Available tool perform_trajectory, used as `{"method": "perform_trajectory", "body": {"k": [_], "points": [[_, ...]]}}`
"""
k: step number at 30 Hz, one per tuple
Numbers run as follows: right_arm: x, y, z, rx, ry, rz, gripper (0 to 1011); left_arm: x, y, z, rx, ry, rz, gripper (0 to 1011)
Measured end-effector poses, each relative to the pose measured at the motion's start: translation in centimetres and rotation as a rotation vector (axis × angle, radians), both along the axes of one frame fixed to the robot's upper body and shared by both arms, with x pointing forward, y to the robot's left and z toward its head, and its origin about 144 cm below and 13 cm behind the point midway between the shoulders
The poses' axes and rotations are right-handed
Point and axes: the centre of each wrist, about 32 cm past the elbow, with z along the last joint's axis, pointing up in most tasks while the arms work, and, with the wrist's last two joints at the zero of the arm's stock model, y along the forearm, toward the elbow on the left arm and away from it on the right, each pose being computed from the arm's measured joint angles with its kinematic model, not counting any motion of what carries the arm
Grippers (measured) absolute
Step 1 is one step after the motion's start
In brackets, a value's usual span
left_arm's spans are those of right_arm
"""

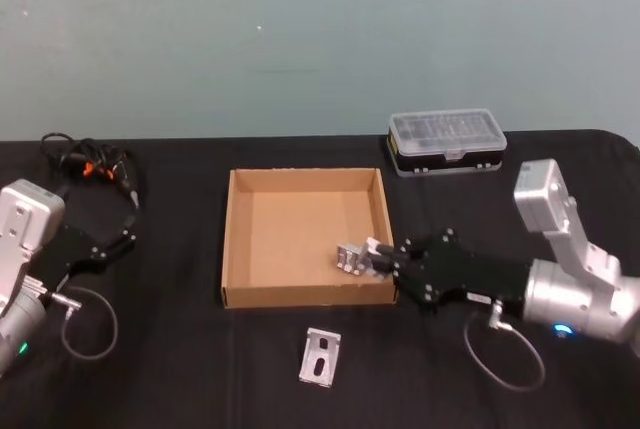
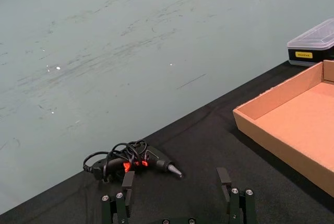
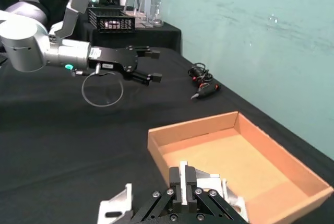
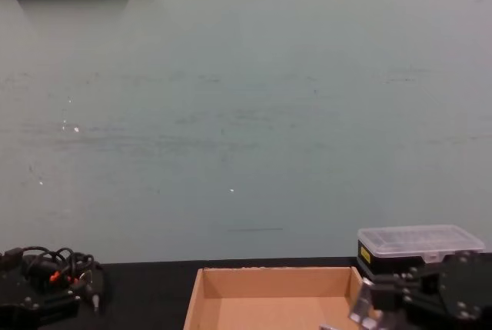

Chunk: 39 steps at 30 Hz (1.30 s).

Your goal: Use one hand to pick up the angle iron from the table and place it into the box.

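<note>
The right gripper (image 1: 378,255) squeezed one angle iron (image 1: 351,257) over the cardboard box's (image 1: 300,297) near right corner, a second angle iron (image 1: 320,357) lay on the table (image 1: 180,369) in front, and the left gripper (image 3: 152,66) sat open.

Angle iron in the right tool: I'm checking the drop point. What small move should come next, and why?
Probably open the right tool and release. It is shut on the angle iron, which hangs inside the box rim at its near right corner. The left tool is parked at the left.
</note>
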Motion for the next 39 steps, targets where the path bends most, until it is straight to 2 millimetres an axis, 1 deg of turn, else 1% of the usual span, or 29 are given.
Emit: {"method": "perform_trajectory", "body": {"k": [3, 5, 10, 13, 24, 29, 39], "points": [[0.8, 0.3, 0.0, 0.002, 0.0, 0.007, 56, 0.0, 0.0, 0.0, 0.0, 0.0, 0.0, 1000], [1.8, 0.8, 0.0, 0.002, 0.005, 0.019, 56, 0.0, 0.0, 0.0, 0.0, 0.0, 0.0, 1000], [3.1, 1.5, -0.1, -0.001, 0.012, 0.033, 56, 0.0, 0.0, 0.0, 0.0, 0.0, 0.0, 1000], [4.3, 2.2, -0.4, -0.006, 0.021, 0.043, 56, 0.0, 0.0, 0.0, 0.0, 0.0, 0.0, 1000], [7.1, 3.7, -1.4, -0.024, 0.053, 0.05, 56, 0.0, 0.0, 0.0, 0.0, 0.0, 0.0, 1000], [7.9, 4.3, -1.8, -0.038, 0.07, 0.056, 56, 0.0, 0.0, 0.0, 0.0, 0.0, 0.0, 1000], [8.4, 5.0, -2.2, -0.06, 0.082, 0.064, 56, 0.0, 0.0, 0.0, 0.0, 0.0, 0.0, 1000]]}}
